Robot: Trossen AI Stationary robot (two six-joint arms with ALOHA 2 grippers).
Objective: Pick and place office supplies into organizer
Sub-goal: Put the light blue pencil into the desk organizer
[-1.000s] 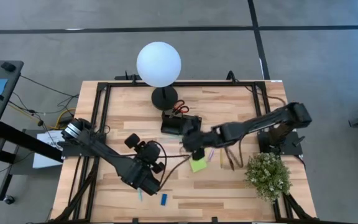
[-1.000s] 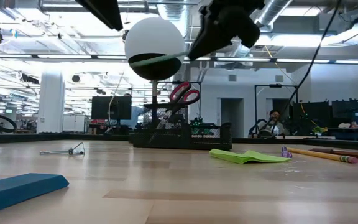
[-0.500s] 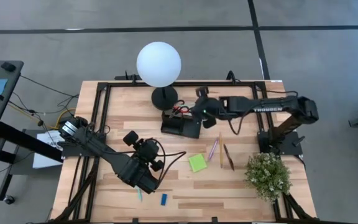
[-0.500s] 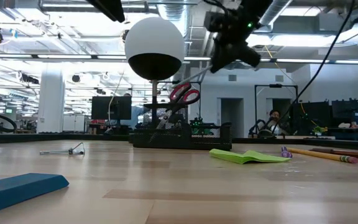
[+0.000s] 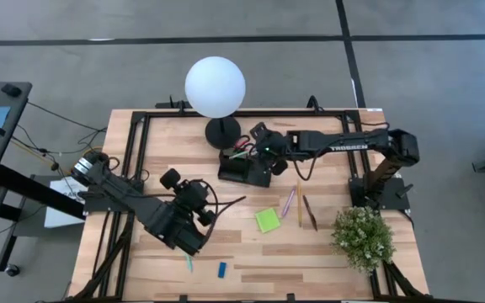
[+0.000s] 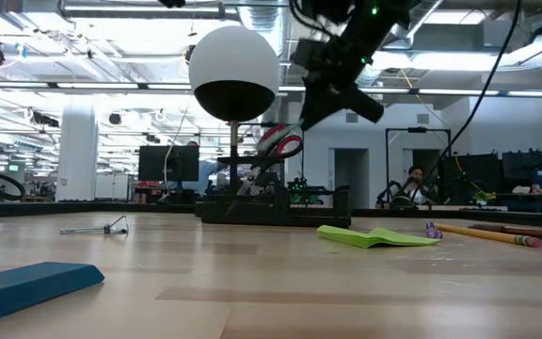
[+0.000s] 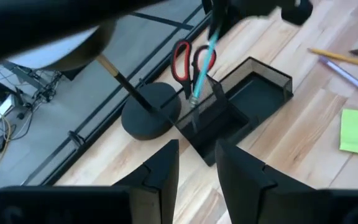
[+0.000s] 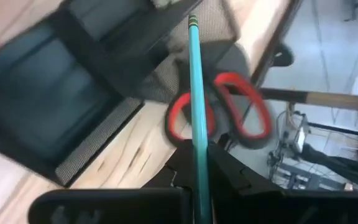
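My right gripper (image 5: 258, 145) hangs over the black mesh organizer (image 5: 247, 170) at the table's far middle, shut on a light-blue pen (image 7: 204, 62). The pen's lower end (image 7: 195, 98) is at the organizer's cup, beside the red-handled scissors (image 7: 191, 59) that stand in it, blades down. My left gripper (image 7: 197, 165) is open and holds nothing, hovering left of the table's middle (image 5: 197, 204). The lime-green sticky pad (image 5: 268, 220), pens and pencils (image 5: 300, 207), a blue eraser (image 5: 222, 269) and another light-blue pen (image 5: 189, 263) lie flat on the table. My right gripper pinches the light-blue pen between its two fingers near the pen's upper end (image 8: 199, 163). The fingers come from above, slanting down toward the organizer, and the pen runs along them. The pen is lifted and tilted. I cannot tell whether its lower end (image 8: 192, 23) touches the cup.
The white globe lamp (image 5: 215, 87) stands on its round black base (image 5: 222, 132) just beyond the organizer. A green potted plant (image 5: 363, 237) sits at the near right corner. A small metal clip (image 6: 97, 228) lies on the table's left part. Black frame rails border the table.
My right gripper carried the pen from above the sticky pad toward the far edge. It then shifted a little left and came down over the organizer's cup beside the scissors. My left arm rose slightly.
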